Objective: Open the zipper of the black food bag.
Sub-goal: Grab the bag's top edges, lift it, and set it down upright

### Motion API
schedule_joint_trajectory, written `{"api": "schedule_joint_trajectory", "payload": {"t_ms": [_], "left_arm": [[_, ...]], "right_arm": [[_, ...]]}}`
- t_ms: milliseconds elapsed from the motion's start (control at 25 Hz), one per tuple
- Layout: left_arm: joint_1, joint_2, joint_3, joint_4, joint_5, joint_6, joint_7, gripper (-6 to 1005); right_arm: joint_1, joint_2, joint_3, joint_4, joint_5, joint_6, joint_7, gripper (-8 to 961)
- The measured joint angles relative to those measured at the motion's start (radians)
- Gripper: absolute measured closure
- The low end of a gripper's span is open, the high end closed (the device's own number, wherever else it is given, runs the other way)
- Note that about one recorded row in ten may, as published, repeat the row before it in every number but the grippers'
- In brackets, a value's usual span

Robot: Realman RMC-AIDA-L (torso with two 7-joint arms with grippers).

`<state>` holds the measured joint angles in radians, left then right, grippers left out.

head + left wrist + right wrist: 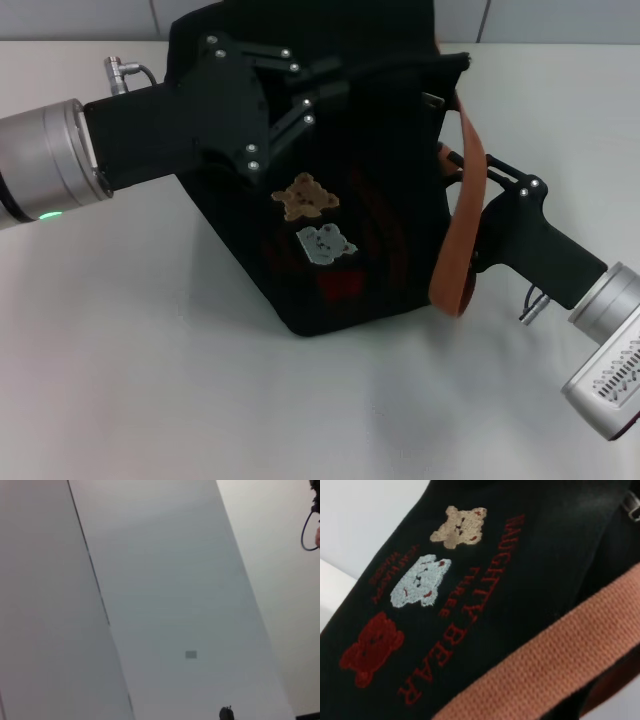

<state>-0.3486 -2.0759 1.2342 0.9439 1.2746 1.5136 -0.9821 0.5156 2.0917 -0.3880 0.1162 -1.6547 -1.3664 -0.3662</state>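
The black food bag stands tilted on the white table, resting on one lower corner, with its bear patches facing me. My left gripper reaches in from the left and lies against the bag's upper part. Coming from the right, my right gripper sits at the bag's side, partly behind an orange-brown strap. I cannot make out the zipper line against the black fabric; a small silver metal piece shows near the top edge. The right wrist view shows the bag's front and the strap from close up.
White table surface extends in front of the bag and to both sides. Grey wall panels stand behind the table. The left wrist view shows only wall panels and a dark cable.
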Motion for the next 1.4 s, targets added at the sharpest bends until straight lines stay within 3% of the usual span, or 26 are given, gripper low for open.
{"api": "schedule_joint_trajectory", "payload": {"t_ms": [360,1080,1400], "left_arm": [[-0.033,0.002,0.06,-0.017,-0.01,0.001,0.006,897],[-0.037,0.002,0.061,-0.041,-0.006,-0.007,0.007,897],[-0.043,0.002,0.06,-0.047,-0.005,-0.018,0.008,897]], "right_arm": [[0.031,0.001,0.007,0.048,0.0,0.007,-0.067,415],[0.027,0.001,0.009,0.059,0.0,-0.013,-0.067,466],[0.019,0.001,0.008,0.059,-0.001,-0.023,-0.105,631]]}}
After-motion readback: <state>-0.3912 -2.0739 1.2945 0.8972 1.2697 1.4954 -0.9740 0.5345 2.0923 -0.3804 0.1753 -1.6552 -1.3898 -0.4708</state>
